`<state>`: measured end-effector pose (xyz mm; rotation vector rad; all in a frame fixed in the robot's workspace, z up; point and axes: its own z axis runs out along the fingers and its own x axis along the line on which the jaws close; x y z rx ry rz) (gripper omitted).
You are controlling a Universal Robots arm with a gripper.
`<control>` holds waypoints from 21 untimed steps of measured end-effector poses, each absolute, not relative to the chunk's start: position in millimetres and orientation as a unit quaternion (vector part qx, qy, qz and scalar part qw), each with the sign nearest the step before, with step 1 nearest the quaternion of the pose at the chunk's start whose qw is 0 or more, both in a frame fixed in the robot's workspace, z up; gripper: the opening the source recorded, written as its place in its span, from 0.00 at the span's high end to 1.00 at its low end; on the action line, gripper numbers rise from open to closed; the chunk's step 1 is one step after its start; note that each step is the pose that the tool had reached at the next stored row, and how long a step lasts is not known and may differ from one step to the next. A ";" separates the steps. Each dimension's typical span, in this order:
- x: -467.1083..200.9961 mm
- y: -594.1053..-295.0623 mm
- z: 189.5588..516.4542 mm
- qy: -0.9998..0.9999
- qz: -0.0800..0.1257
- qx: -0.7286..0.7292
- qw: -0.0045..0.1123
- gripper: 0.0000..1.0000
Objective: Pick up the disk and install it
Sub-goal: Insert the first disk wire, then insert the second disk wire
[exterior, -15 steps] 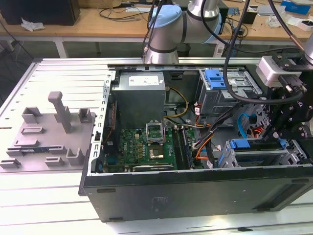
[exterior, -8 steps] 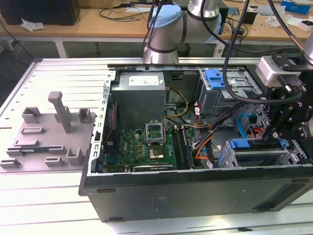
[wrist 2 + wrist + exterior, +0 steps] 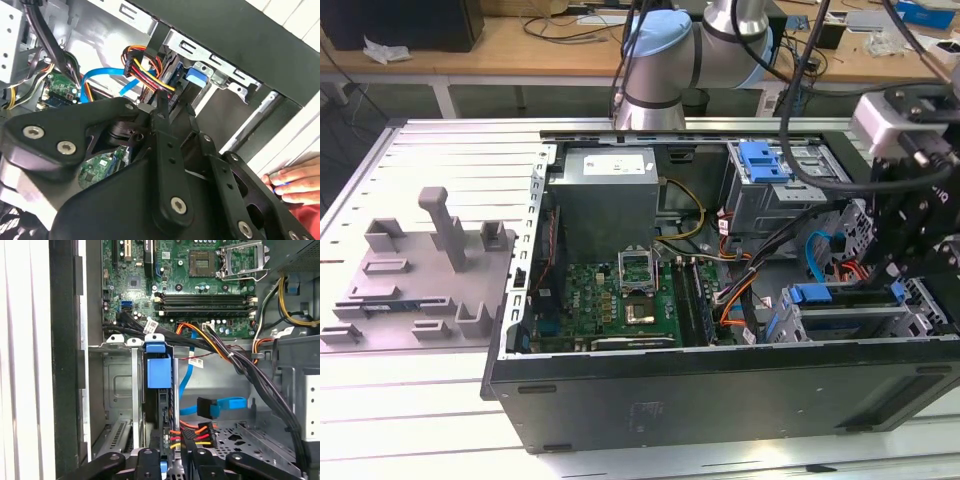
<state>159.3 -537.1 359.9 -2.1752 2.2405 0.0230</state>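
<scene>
1. Computer case (image 3: 720, 400): black tower lying on its side, open, on a pale slatted surface (image 3: 410, 410).
2. Motherboard (image 3: 610, 300): green, on the case floor; also seen in the first wrist view (image 3: 200, 285).
3. Power supply (image 3: 610, 190): grey box with a white sticker, at the far wall of the case.
4. Ridged latch (image 3: 765, 160): light blue, on a grey metal cage in the far corner toward the exterior view's right.
5. Disk (image 3: 160, 390): standing on edge in a slot of the drive bay, blue bracket end (image 3: 159, 371) facing the motherboard; in the exterior view its blue bracket (image 3: 810, 294) shows at the near corner toward the exterior view's right.
6. Cables (image 3: 195, 435): orange, red and yellow bundle just beside the disk; a blue flat cable (image 3: 225, 407) near it.
7. End effector (image 3: 172, 460): black linkage fingers (image 3: 165, 130) either side of the disk's edge; whether they actually clamp it cannot be told.
8. Grey fixture (image 3: 430, 270): moulded holder on the surface, well apart from the case.
9. Person's hand (image 3: 295, 180): resting outside the case wall, in the second wrist view.
</scene>
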 end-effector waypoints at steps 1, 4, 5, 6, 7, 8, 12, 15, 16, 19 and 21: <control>159.3 -536.9 362.1 0.717 0.007 -0.697 0.009 0.70; 159.4 -534.3 371.4 0.717 0.006 -0.697 0.009 0.70; 159.3 -532.7 373.5 0.717 0.006 -0.697 0.008 0.70; 159.3 -530.3 375.8 0.717 0.005 -0.697 0.007 0.70; 159.4 -526.6 378.0 0.717 0.004 -0.697 0.006 0.70; 159.3 -522.1 379.8 0.717 0.002 -0.697 0.004 0.70; 159.3 -510.8 385.3 0.717 -0.006 -0.697 -0.003 0.70; 159.2 -502.6 388.4 0.717 -0.013 -0.697 -0.010 0.70; 159.2 -496.0 389.6 0.717 -0.020 -0.696 -0.017 0.70; 159.0 -491.8 389.8 0.717 -0.026 -0.696 -0.023 0.70; 158.9 -491.8 389.8 0.717 -0.026 -0.696 -0.023 0.70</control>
